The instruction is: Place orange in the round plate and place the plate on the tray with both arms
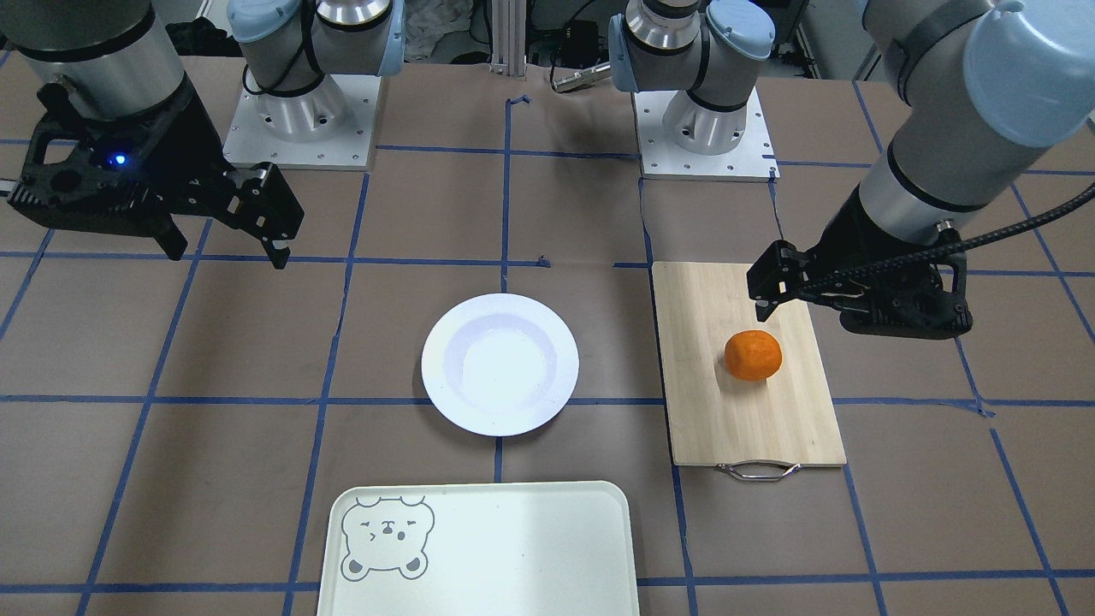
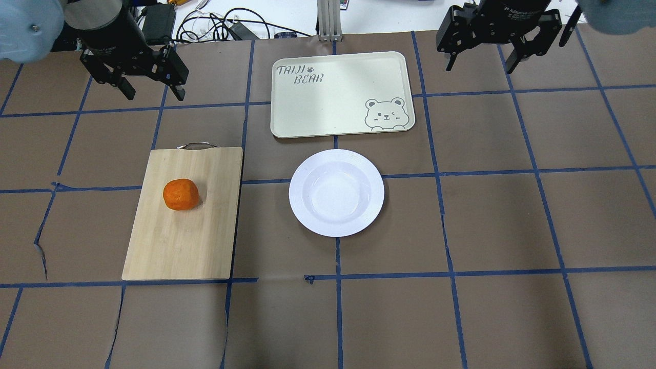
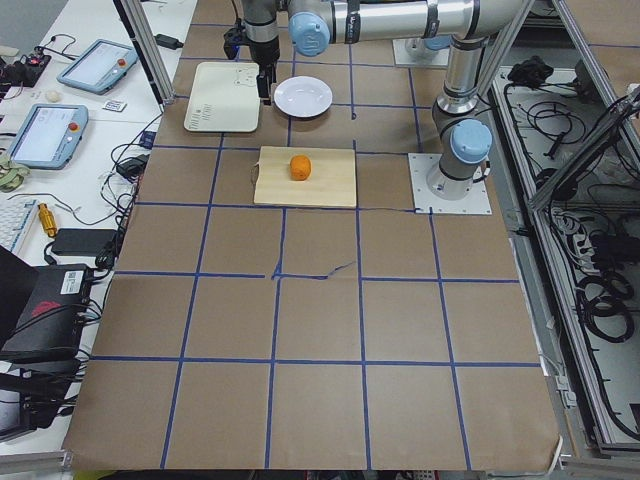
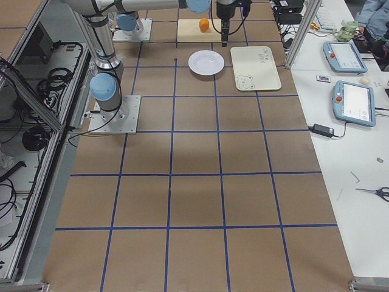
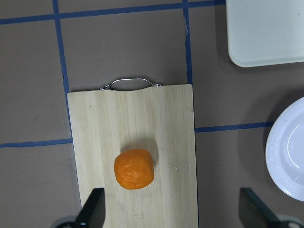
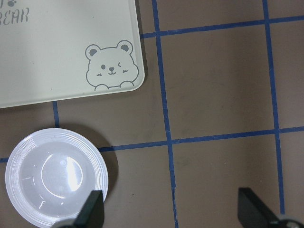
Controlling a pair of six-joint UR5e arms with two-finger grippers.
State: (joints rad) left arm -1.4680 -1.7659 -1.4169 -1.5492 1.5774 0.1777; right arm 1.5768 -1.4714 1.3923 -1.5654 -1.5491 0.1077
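The orange (image 2: 180,194) lies on a light wooden cutting board (image 2: 205,241) on the table's left side. At the table's middle stands the round white plate (image 2: 336,192) with nothing in it. Just beyond it lies the cream tray (image 2: 328,102) with a bear drawing, also bare. My left gripper (image 2: 154,96) hangs open, well above the table. In its wrist view the orange (image 5: 134,169) shows below, nearer the left finger. My right gripper (image 2: 480,67) hangs open, high over the far right. Its wrist view shows the plate (image 6: 54,178) and the tray's bear corner (image 6: 111,66).
The cutting board has a metal handle (image 2: 195,146) on its far edge. Brown paper with blue tape lines covers the table. The two arm bases (image 1: 701,128) stand at the robot's side. Cables and tablets lie beyond the table's far edge.
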